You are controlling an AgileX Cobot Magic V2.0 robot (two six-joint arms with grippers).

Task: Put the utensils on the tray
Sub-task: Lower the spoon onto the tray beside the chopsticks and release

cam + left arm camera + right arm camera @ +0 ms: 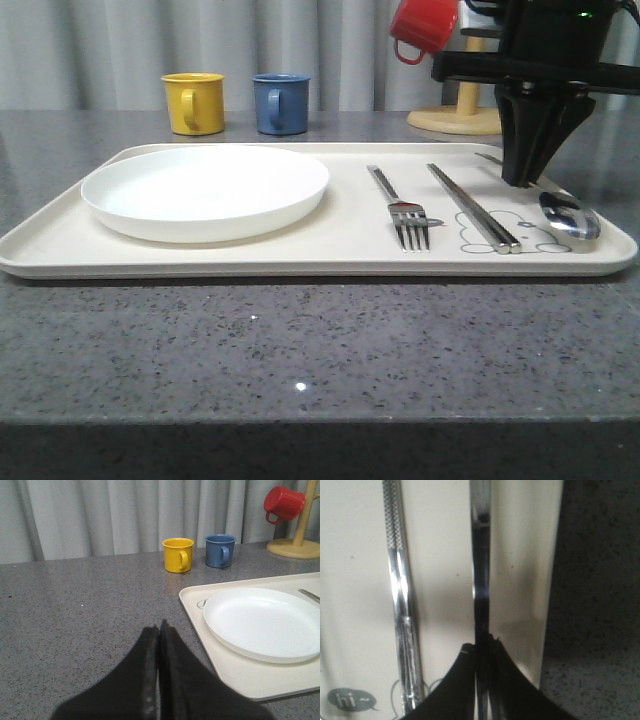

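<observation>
The cream tray point(340, 235) holds a silver fork point(405, 212) and a pair of chopsticks point(472, 207), side by side on its right half. A spoon's bowl hangs just above the tray, near its right front corner. My right gripper point(522, 180) points straight down onto the spoon's handle. In the right wrist view the gripper point(481, 647) is shut on that handle point(481, 555), with the chopsticks point(399, 590) lying beside it. My left gripper point(159, 627) is shut on nothing, over bare tabletop beside the tray's left edge point(235, 672).
A round white plate point(205, 190) fills the tray's left half. Behind the tray stand a yellow mug point(193, 102) and a blue mug point(280, 103). A red mug point(423, 25) hangs on a wooden mug tree point(465, 110) at the back right. Curtains close off the back.
</observation>
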